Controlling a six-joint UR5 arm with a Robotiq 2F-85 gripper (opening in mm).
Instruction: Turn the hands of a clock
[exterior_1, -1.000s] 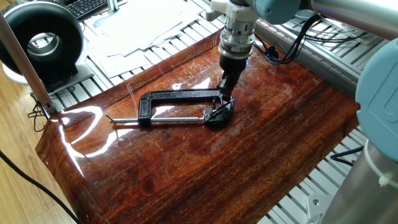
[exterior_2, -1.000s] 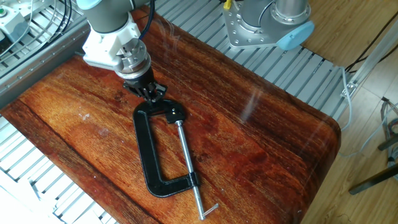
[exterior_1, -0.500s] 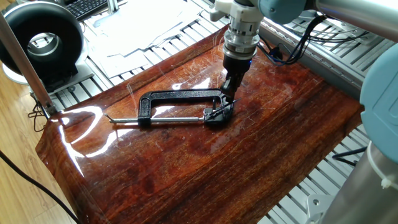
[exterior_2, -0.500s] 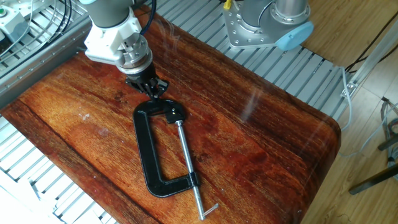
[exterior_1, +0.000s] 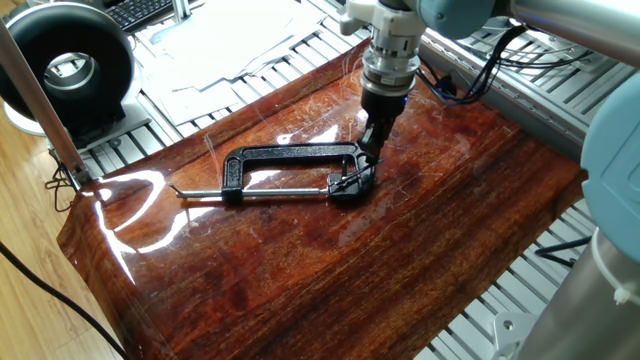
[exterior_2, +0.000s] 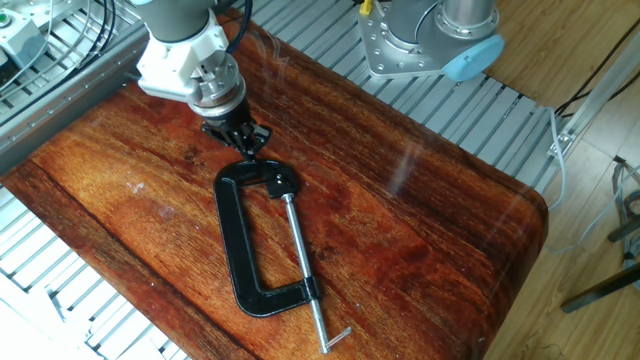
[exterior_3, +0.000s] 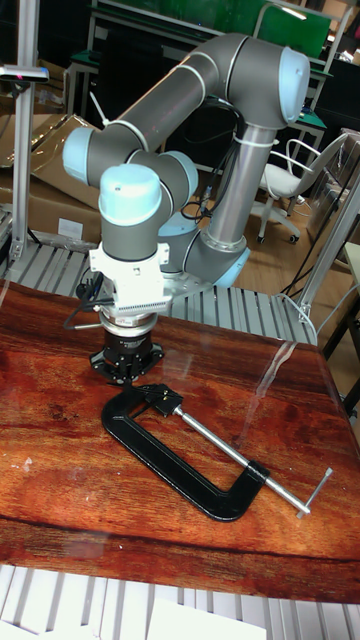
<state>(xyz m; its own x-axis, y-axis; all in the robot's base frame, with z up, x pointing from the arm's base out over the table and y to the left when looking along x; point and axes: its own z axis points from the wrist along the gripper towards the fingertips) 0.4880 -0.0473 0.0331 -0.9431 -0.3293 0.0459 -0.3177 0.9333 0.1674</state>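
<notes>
A thin dark pin sits at the rounded jaw end of a black C-clamp lying flat near the middle of the glossy wooden table (exterior_1: 300, 270). Its steel screw rod (exterior_2: 303, 272) runs along the open side to a small crossbar. The end effector (exterior_1: 370, 147) points straight down just beside that rounded end, its tips low over it; whether they pinch the pin cannot be told. A round black ring-shaped device (exterior_1: 68, 68) stands far left, off the table.
</notes>
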